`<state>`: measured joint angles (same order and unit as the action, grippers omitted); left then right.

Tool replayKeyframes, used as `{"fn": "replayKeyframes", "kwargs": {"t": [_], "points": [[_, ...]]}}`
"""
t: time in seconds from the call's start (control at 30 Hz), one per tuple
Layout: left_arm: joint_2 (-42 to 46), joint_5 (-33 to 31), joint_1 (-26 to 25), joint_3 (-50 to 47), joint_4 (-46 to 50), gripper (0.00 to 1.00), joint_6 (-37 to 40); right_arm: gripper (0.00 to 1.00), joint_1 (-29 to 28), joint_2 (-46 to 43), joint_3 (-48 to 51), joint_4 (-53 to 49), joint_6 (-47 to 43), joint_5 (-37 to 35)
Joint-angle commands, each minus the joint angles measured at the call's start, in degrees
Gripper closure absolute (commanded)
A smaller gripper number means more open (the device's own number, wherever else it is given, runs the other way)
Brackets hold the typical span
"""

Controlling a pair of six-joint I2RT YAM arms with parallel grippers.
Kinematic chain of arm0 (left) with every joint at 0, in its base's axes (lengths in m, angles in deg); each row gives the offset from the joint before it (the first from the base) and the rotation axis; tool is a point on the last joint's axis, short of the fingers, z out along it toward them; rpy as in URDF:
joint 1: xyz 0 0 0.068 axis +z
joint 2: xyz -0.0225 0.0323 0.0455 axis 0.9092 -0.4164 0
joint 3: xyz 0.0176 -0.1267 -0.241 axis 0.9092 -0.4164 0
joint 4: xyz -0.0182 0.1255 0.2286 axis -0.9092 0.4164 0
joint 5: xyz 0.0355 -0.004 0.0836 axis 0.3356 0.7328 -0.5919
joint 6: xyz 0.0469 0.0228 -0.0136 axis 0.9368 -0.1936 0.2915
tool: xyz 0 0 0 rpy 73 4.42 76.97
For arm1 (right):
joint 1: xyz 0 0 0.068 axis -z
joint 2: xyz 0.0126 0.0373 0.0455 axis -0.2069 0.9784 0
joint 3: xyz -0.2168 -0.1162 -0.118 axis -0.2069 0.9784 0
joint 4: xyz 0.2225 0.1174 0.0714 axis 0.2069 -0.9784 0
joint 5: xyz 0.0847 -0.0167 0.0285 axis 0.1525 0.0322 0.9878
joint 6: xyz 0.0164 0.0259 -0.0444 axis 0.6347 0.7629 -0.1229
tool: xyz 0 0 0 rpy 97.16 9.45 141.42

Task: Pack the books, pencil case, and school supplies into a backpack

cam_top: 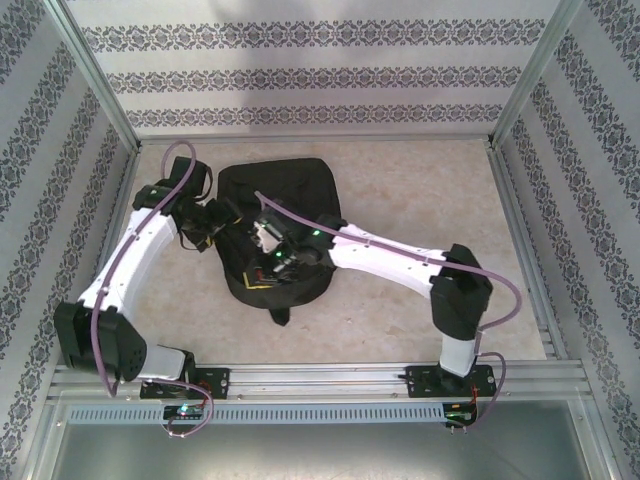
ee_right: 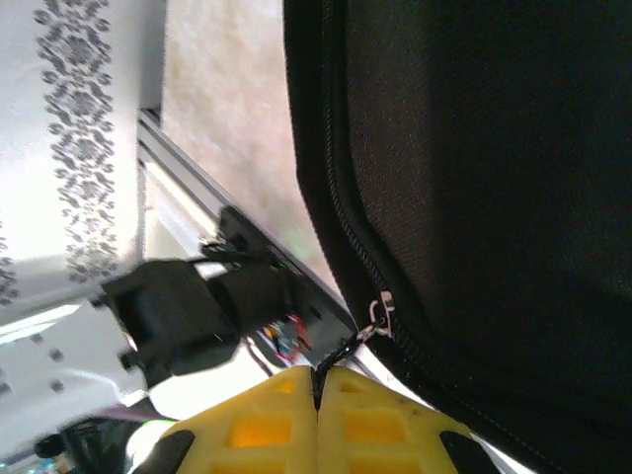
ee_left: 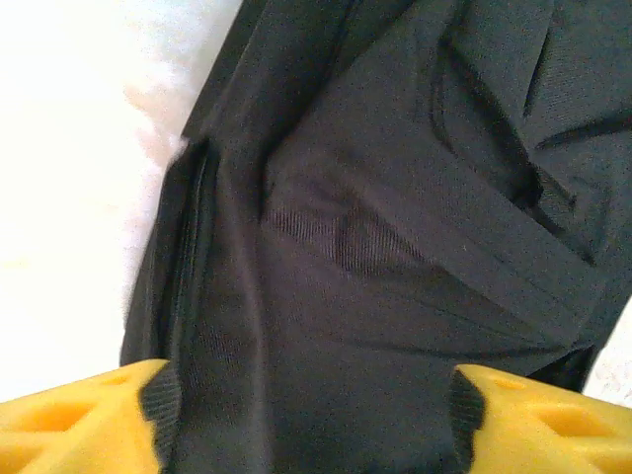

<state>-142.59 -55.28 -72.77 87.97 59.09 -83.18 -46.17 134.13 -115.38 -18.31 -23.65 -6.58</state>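
Observation:
The black backpack (cam_top: pixel 290 180) lies flat in the middle of the table. My left gripper (cam_top: pixel 222 215) hovers at its left edge; in the left wrist view the gripper (ee_left: pixel 311 420) stands open, its yellow fingers (ee_left: pixel 79 425) wide apart over creased black backpack fabric (ee_left: pixel 395 197) with nothing between them. My right gripper (cam_top: pixel 280 262) is over the bag's near half. In the right wrist view the gripper (ee_right: pixel 318 380) is shut on the dark pull cord of the zipper slider (ee_right: pixel 380 314), on the backpack's (ee_right: pixel 494 148) zip line. The books, pencil case and school supplies are hidden.
Beige tabletop (cam_top: pixel 420 190) surrounds the bag. Patterned walls with metal posts close in the left, right and back. An aluminium rail (cam_top: pixel 320 378) carrying both arm bases runs along the near edge. A small strap loop (cam_top: pixel 280 316) sticks out from the bag's near end.

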Motion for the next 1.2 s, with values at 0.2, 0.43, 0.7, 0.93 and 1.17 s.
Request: {"fn": "replayKeyframes", "kwargs": {"t": [0.2,0.43,0.7,0.93,1.17], "points": [[15.23,-0.68,1.18,-10.77,7.17,0.29,-3.2,1.0,-1.01,0.68,-4.64,6.89,4.39,-0.38],[15.82,2.45,1.15,-16.09,6.21,0.42,-3.21,1.0,-1.04,-1.48,3.57,10.28,4.33,-2.13],[13.52,5.51,0.79,-17.2,6.82,0.5,-2.31,1.0,-1.04,-0.72,5.11,11.08,4.48,-2.47],[12.76,3.63,0.35,-19.04,7.54,0.58,-0.52,1.0,-1.39,0.09,4.1,11.25,4.66,-1.5],[11.62,-0.06,0.22,-18.01,7.41,0.69,0.12,1.0,-1.81,-0.82,4.67,9.59,3.57,-1.27]]}}
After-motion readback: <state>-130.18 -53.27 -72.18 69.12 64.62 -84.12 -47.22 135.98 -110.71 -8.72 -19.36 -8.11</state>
